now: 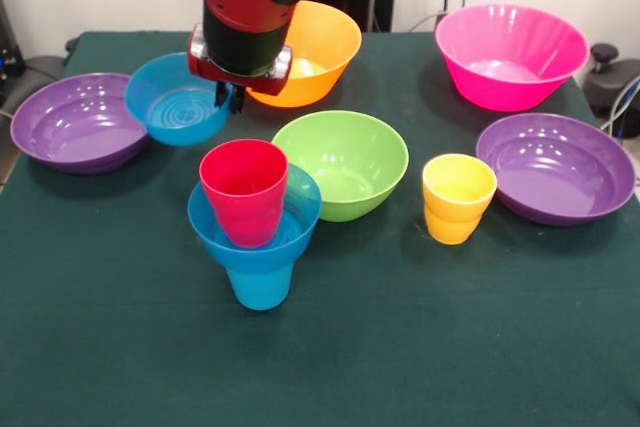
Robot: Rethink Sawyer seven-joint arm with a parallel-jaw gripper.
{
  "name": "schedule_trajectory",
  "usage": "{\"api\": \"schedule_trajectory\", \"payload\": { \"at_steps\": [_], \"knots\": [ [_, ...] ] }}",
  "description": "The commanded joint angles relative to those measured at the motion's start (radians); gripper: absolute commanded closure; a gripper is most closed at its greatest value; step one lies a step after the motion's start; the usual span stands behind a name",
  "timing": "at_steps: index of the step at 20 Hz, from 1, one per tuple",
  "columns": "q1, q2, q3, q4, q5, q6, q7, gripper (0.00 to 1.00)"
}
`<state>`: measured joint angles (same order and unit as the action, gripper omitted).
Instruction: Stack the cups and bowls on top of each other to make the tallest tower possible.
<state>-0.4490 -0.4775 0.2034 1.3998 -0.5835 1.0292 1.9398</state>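
No readable brand or writing on any piece here. The dark green cloth (420,347) covers the table, a pale wall behind it with dark cables hanging at the back.

Far left, a purple bowl (75,122) sits flat, and a small blue bowl (175,99) is tipped up, its rim overlapping the purple one's edge. The gripper (228,97) is pinching that tilted blue bowl's right rim, dark fingertips closed onto it, under the red and black arm (245,7).

In front, the tower (255,222): a blue cup (260,282) on the cloth, a second small blue bowl (290,217) seated on it, and a red cup (243,190) standing in that bowl, leaning slightly.

Behind the arm, the orange bowl (320,47). Centre, the lime green bowl (345,162), just beside the tower. Right of it, the yellow cup (458,197) stands alone. Further back, the pink bowl (510,52); at far right, another purple bowl (555,167), near the yellow cup but apart.
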Motion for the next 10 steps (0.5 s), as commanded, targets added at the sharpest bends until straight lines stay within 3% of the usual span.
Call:
{"api": "schedule_trajectory", "payload": {
  "at_steps": [1, 10],
  "knots": [
    [0.043, 0.010, -0.050, -0.086, -0.025, 0.124, 0.020, 1.00],
    [0.073, 0.000, -0.076, -0.102, -0.004, 0.166, 0.016, 1.00]
  ]
}}
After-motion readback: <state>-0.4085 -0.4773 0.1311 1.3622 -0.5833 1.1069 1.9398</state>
